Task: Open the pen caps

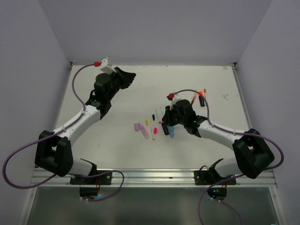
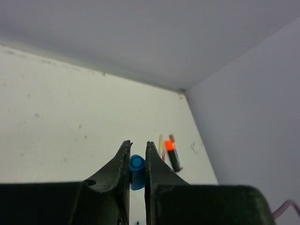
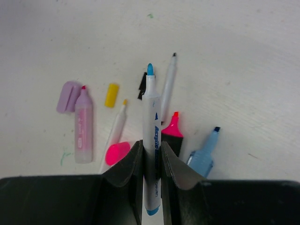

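**Blue cap off its pen, one pincer on each**

We see the left pincer [image 2: 138, 143] closed nearly all the way on the blue cap [image 2: 137, 165]. The cap stands upright betw. the fingers, over the back part of the desk [image 1: 117, 140], a little left of the middle.

The right pincer [image 3: 151, 144] is clamped w/ a narrow gap on the blue pen [image 3: 151, 108]. Its bare blue tip points away from the wrist, low over the desk's middle.

Loose caps lie left of that pen:
- the lilac cap [image 3: 69, 96], just beside the tip of a lilac pen [image 3: 83, 131]
- the yellow cap [image 3: 111, 95], near a thin pen [image 3: 117, 124]
- the pink cap [image 3: 117, 153], by the pincer's left finger

To the right, a pink pen [image 3: 172, 133] and a pale blue pen [image 3: 204, 157] show bare tips. An orange-ended pen [image 2: 172, 157] lies well apart, far right.
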Action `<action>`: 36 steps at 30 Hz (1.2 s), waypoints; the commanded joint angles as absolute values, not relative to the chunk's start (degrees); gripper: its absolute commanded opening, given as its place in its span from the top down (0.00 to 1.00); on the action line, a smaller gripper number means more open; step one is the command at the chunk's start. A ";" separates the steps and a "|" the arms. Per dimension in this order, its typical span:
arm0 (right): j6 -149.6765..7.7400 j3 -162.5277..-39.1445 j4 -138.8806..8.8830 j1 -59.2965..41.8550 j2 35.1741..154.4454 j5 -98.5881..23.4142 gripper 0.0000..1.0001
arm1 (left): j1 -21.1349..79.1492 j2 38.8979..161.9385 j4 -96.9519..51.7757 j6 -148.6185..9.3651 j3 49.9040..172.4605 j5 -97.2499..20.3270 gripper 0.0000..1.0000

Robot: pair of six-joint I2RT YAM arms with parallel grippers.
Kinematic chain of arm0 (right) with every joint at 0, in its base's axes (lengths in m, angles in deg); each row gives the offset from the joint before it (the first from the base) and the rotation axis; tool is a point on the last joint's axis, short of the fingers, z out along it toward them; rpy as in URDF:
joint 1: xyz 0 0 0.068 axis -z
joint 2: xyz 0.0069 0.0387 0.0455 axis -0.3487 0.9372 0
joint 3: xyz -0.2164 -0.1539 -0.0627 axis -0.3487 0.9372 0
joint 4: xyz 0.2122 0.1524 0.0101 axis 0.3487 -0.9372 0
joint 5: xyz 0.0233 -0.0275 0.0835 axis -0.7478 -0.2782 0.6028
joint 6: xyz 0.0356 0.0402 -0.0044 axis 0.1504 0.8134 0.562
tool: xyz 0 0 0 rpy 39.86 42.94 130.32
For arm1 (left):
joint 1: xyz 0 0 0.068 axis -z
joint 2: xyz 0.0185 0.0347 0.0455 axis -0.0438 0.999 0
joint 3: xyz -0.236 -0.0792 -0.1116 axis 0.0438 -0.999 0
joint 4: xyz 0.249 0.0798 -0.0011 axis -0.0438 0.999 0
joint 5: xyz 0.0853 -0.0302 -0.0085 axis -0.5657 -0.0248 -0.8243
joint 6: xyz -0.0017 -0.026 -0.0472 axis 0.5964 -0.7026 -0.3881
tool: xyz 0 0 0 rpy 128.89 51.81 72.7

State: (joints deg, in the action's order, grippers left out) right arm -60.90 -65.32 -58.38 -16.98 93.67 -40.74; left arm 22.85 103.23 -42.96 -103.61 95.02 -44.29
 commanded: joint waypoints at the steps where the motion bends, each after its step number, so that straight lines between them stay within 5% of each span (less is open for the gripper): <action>1: -56.35 -68.44 -61.85 -12.56 95.11 -44.62 1.00 | 27.11 108.67 -30.69 -99.45 99.03 -37.68 1.00; 20: -55.55 -79.08 -60.10 -7.28 113.92 -44.70 0.96 | 38.98 139.79 -20.57 -101.38 115.65 -34.42 0.99; 30: -55.55 -78.46 -60.01 -7.28 114.10 -44.79 0.72 | 39.51 142.79 -18.99 -101.82 113.46 -35.12 0.91; 36: -55.63 -78.46 -60.71 -7.28 112.09 -44.61 0.61 | 39.51 142.00 -19.17 -101.99 112.84 -36.17 0.77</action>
